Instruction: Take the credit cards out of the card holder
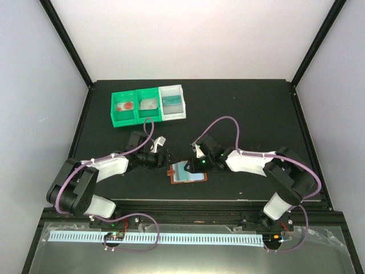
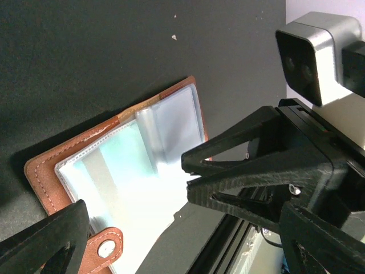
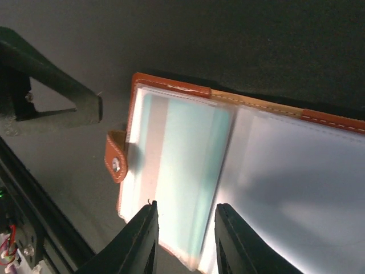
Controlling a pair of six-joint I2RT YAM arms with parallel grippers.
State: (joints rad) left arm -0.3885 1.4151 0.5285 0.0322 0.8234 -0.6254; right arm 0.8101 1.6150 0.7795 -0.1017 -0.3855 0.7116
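A: Layout?
B: Black table (image 1: 256, 114). Green bin (image 1: 134, 105) and white bin (image 1: 172, 103) touching, at the back, just left of centre.
A: Grippers?
B: Left gripper (image 1: 165, 157) spread wide at the holder's left end. Right gripper (image 3: 186, 211) fingers nearly together, astride a sleeve's near edge. Can't tell if it's pinched.
A: Holder?
B: Holder (image 1: 185, 172) lies open, near centre, between the grippers. Teal card (image 3: 182, 165) in that sleeve. Tab (image 3: 116, 162) on the left.

Overhead rear view, 2 close wrist views, sharing card holder (image 1: 186, 172)
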